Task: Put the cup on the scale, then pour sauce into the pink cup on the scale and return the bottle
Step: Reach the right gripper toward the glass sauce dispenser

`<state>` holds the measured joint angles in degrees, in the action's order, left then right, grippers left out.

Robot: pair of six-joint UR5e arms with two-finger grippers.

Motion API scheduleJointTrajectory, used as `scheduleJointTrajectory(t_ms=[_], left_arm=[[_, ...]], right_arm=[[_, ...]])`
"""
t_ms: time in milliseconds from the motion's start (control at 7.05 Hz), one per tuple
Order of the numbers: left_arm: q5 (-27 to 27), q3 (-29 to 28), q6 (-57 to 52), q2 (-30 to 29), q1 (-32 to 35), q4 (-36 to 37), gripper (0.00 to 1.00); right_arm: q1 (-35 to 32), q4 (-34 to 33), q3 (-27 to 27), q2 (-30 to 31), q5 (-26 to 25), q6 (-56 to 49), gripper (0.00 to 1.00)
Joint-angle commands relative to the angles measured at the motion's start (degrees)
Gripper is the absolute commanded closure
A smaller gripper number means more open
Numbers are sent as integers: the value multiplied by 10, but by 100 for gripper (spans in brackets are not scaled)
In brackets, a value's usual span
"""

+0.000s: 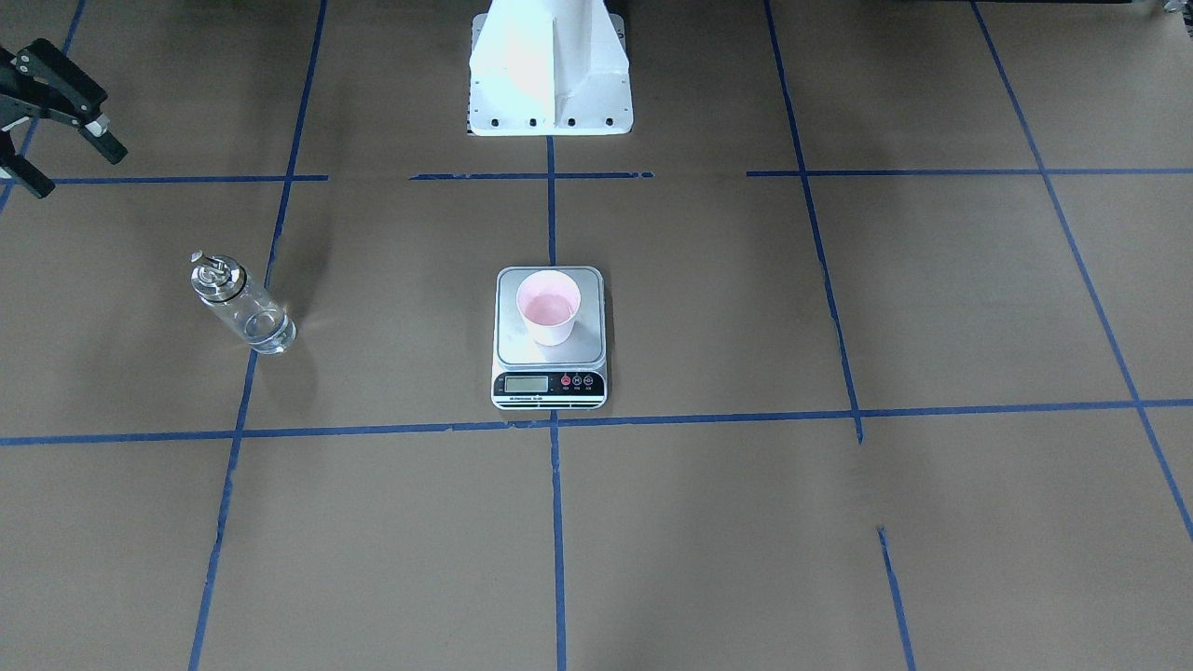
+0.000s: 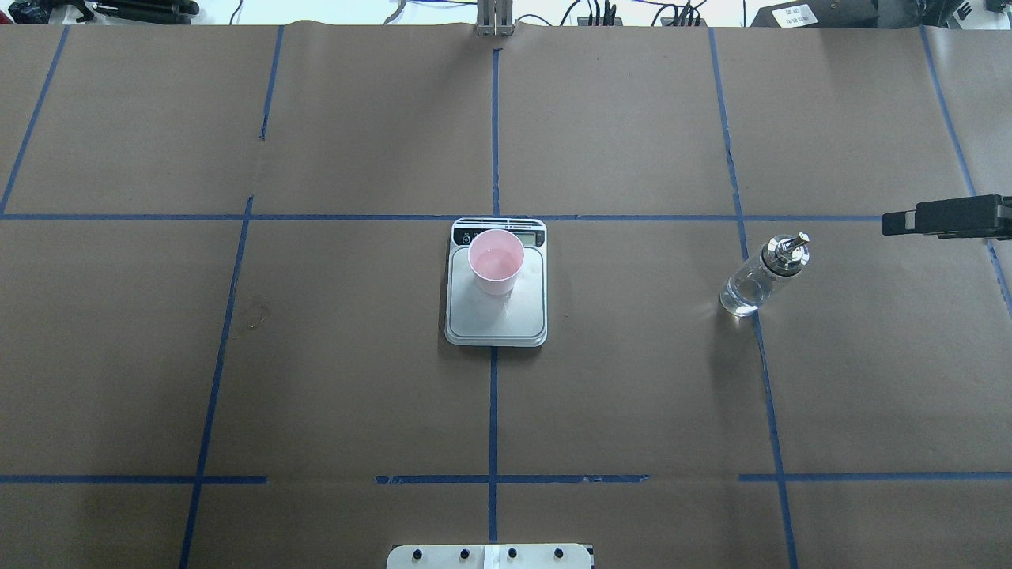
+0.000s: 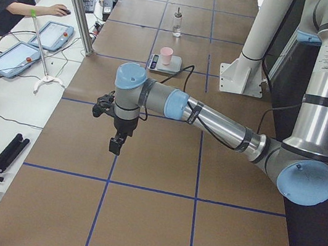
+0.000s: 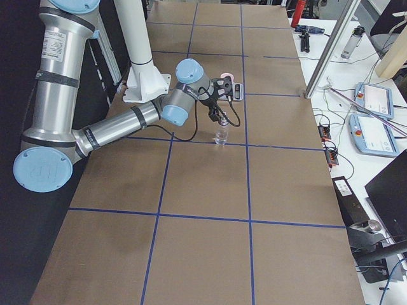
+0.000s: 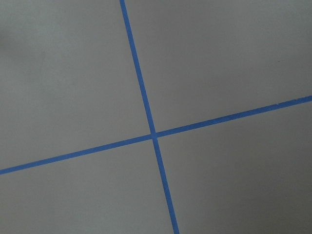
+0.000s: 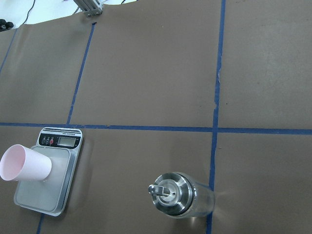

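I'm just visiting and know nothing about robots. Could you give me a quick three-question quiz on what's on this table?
1. True or false: the cup stands on the scale.
2. The bottle is: A) lying on its side, B) upright on the table, C) on the scale.
3. Fill in: the cup's colour is ____.
Key: 1 true; 2 B; 3 pink.

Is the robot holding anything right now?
No, nothing. The bottle stands free, the cup sits on the scale, and the right gripper is empty.
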<state>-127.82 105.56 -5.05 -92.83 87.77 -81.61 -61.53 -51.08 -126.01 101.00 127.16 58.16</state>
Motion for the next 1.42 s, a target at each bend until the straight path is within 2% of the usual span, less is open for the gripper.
scheduleJointTrajectory(t_ms=[0, 284, 426, 710, 852, 994, 1277], left_arm=[[-12, -1, 0, 5, 1, 0, 0], [-13, 4, 0, 10, 1, 0, 0], [-13, 4, 0, 10, 1, 0, 0], [-13, 5, 0, 10, 1, 0, 0], [-13, 5, 0, 10, 0, 0, 0], [-13, 4, 0, 10, 0, 0, 0], [-13, 2, 0, 9, -1, 0, 0]], right_arm=[[23, -1, -17, 0, -23, 16, 0], [60, -7, -27, -3, -72, 31, 0], [89, -8, -31, -5, -113, 37, 0], [117, -93, -61, -32, -153, 37, 0], [147, -116, -67, -40, -196, 37, 0], [181, -118, -67, -41, -252, 37, 0], [206, -118, -67, -41, -289, 37, 0]])
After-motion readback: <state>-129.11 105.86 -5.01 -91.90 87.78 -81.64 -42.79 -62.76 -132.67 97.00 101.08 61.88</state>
